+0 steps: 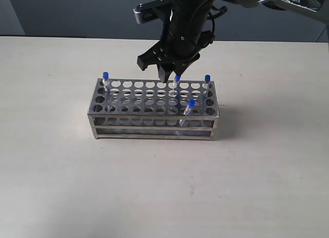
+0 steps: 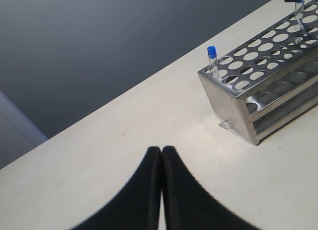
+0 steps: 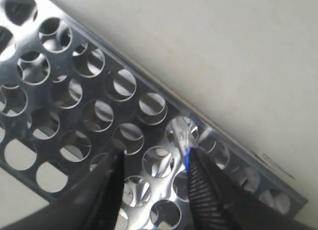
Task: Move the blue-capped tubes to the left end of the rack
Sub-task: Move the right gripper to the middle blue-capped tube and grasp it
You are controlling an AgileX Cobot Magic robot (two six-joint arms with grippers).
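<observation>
The right gripper point(image 1: 163, 72) is hanging above the rack point(image 1: 154, 116) at the centre of the exterior view, its jaws standing apart around one of the blue-capped tubes point(image 1: 176, 79). In the right wrist view the cap is lying against one finger point(image 3: 201, 190), unclamped, probably being lined up for a pinch. The left gripper point(image 2: 161, 190) is idling with jaws together, holding nothing. Four tubes are showing: the corner tube point(image 1: 105, 77) at the rack's left end and three toward the right. There is one rack and two grippers.

Four blue-capped tubes point(image 1: 105, 75), one rack point(image 1: 154, 126), one table point(image 1: 154, 191), two hands point(image 2: 161, 150)
</observation>
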